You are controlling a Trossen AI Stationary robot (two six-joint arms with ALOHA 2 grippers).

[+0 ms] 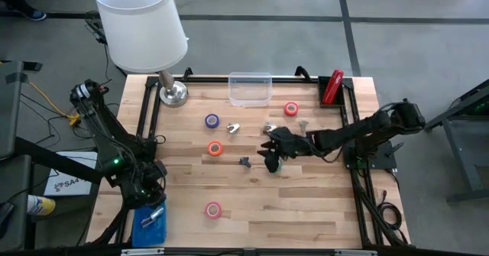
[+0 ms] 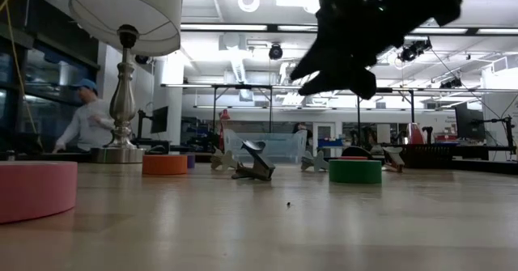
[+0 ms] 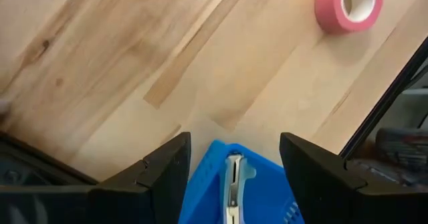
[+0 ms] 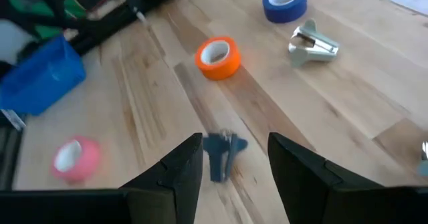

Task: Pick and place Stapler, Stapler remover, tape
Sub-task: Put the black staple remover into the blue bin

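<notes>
The red stapler [image 1: 332, 88] lies at the table's far right edge. Tape rolls lie flat on the wood: purple [image 1: 212, 121], orange [image 1: 215, 148], pink [image 1: 213, 209], red [image 1: 291, 109] and green [image 2: 354, 171]. Silvery staple removers [image 1: 233, 128] [image 1: 270, 126] and a dark one [image 1: 244, 162] sit mid-table. My right gripper [image 1: 271, 160] hangs open above the table's middle, and in its wrist view the dark remover [image 4: 224, 154] shows between its fingers. My left gripper [image 3: 234, 144] is open over a blue bin [image 3: 221, 184] at the near left corner.
A clear plastic container [image 1: 250, 88] stands at the far edge, with a lamp [image 1: 141, 27] and its metal base [image 1: 173, 93] at the far left. A pale item [image 3: 233, 180] lies in the blue bin. A person [image 2: 85, 121] is in the room behind.
</notes>
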